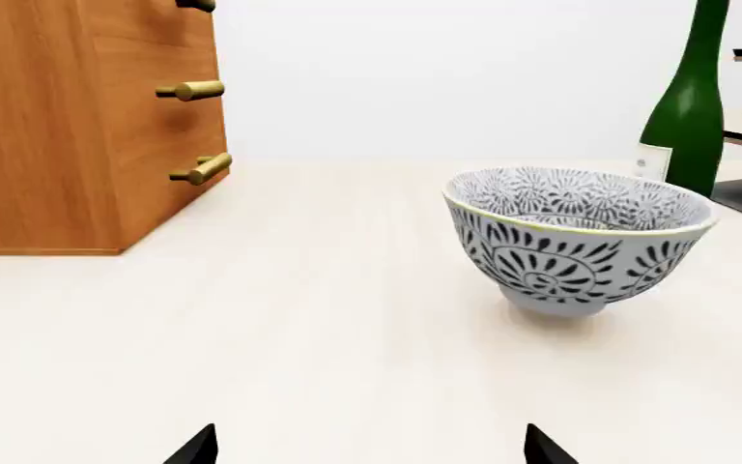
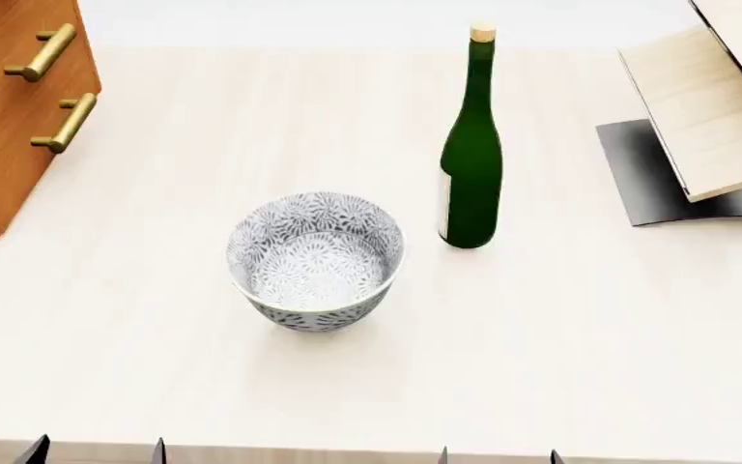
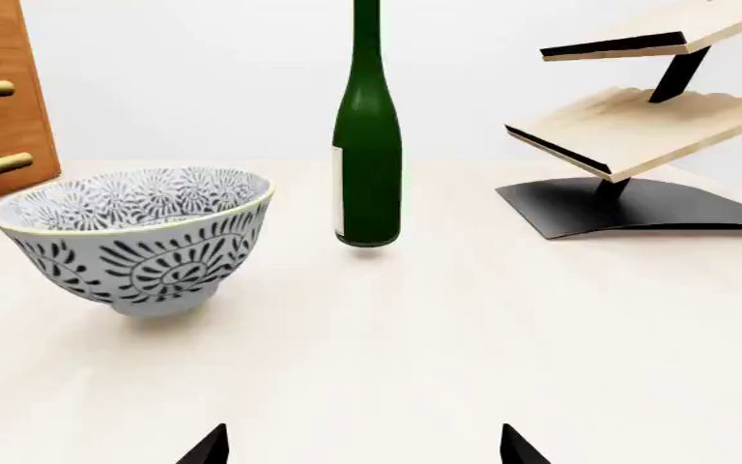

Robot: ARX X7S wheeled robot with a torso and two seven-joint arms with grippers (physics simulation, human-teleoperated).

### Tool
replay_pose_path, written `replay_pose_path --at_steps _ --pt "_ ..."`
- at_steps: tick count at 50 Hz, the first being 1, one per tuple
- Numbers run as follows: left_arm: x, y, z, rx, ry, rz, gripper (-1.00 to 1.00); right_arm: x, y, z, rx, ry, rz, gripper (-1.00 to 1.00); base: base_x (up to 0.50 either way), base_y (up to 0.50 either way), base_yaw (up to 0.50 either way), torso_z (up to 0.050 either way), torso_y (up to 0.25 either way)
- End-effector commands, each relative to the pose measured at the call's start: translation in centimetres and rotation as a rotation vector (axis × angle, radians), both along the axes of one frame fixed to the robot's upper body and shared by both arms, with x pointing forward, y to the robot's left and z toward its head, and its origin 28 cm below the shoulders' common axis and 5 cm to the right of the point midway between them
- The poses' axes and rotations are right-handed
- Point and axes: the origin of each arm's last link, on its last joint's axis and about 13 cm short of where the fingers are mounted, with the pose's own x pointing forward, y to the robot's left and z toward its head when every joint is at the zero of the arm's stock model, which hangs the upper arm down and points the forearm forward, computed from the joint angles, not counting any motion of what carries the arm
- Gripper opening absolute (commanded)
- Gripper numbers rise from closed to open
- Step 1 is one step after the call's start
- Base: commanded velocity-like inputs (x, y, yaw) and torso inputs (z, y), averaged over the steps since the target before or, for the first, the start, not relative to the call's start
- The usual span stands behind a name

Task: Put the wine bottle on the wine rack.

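On table (image 2: 578,338), wine bottle (image 2: 470,164) stands upright, corked, betw. patterned bowl (image 2: 316,259) (nothing in it) & wine rack (image 2: 713,116), apart from both. Left gripper (image 1: 368,449) & right gripper (image 3: 360,447) spread wide, holding nothing.

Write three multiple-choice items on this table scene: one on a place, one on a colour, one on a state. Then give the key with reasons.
1. The wine bottle stands:
A. between the patterned bowl and the wine rack
B. inside the bowl
C. on the rack

2. The bottle's glass is:
A. clear
B. dark green
C. brown

3. The bottle is:
A. lying down
B. held by a gripper
C. upright and free

Key:
1 A, the head view shows it on the table between them.
2 B, green in every view.
3 C, it stands alone, both grippers far back.
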Motion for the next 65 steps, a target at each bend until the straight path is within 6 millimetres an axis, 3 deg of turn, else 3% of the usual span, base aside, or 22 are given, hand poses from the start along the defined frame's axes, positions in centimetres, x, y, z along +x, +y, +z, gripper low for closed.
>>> replay_pose_path --at_steps 1,17,54,65 --pt "-0.4 0.0 -0.3 0.0 0.01 0.0 1.0 0.0 0.0 0.0 0.0 0.0 0.0 1.0 0.0 0.0 0.0 0.0 0.0" --pt "-0.3 -0.1 0.8 0.012 -0.026 -0.003 1.0 -0.3 0.1 1.0 -0.009 -0.034 0.003 1.0 0.0 0.0 0.0 0.0 0.0" --pt "-6.4 -0.5 11.0 0.037 -0.396 -0.014 1.0 -6.5 0.2 11.9 0.024 -0.423 0.036 1.0 0.0 0.0 0.0 0.0 0.0" --pt "-7.7 -0.5 12.6 0.032 -0.514 -0.009 1.0 -7.7 0.2 13.2 0.018 -0.567 0.035 1.0 0.0 0.0 0.0 0.0 0.0"
